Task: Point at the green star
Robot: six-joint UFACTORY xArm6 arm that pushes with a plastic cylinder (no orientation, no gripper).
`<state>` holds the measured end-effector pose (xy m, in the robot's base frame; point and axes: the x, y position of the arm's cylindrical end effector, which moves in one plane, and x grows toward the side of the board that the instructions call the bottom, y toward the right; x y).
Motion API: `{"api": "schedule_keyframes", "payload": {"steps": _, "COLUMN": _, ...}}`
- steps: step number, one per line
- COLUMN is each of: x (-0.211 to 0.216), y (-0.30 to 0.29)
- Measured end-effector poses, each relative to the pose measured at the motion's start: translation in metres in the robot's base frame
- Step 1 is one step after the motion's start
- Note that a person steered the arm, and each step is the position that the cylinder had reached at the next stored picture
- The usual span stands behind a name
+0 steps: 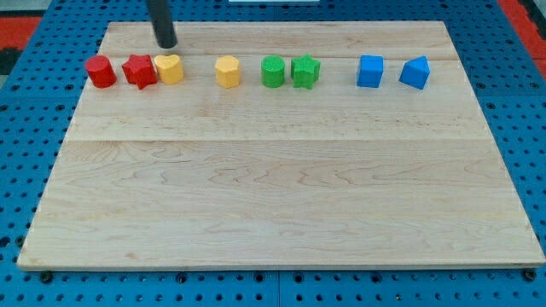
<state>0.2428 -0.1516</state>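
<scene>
Eight blocks stood in one row near the counter's (281, 196) top edge. The green star (305, 71) sat just right of the green cylinder (272, 71), almost touching, with the blue cube (370, 71) further right. It looked squat, with no clear long axis or heading. My tip (167, 44) was moving well left of the star, just above the yellow block (170, 68). There was no claw, only the rod, holding nothing. Travelling right above the row, then stopping beside the star, should avoid knocking neighbours.
</scene>
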Motion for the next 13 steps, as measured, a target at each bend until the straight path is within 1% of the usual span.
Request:
{"api": "schedule_keyframes", "payload": {"steps": 1, "x": -0.009, "y": 0.03}}
{"api": "schedule_keyframes", "payload": {"steps": 7, "x": -0.007, "y": 0.032}}
{"api": "schedule_keyframes", "payload": {"steps": 10, "x": -0.007, "y": 0.05}}
{"api": "schedule_keyframes", "payload": {"steps": 11, "x": -0.007, "y": 0.072}}
{"api": "schedule_keyframes", "payload": {"steps": 12, "x": -0.007, "y": 0.128}}
{"api": "schedule_keyframes", "payload": {"steps": 13, "x": -0.007, "y": 0.154}}
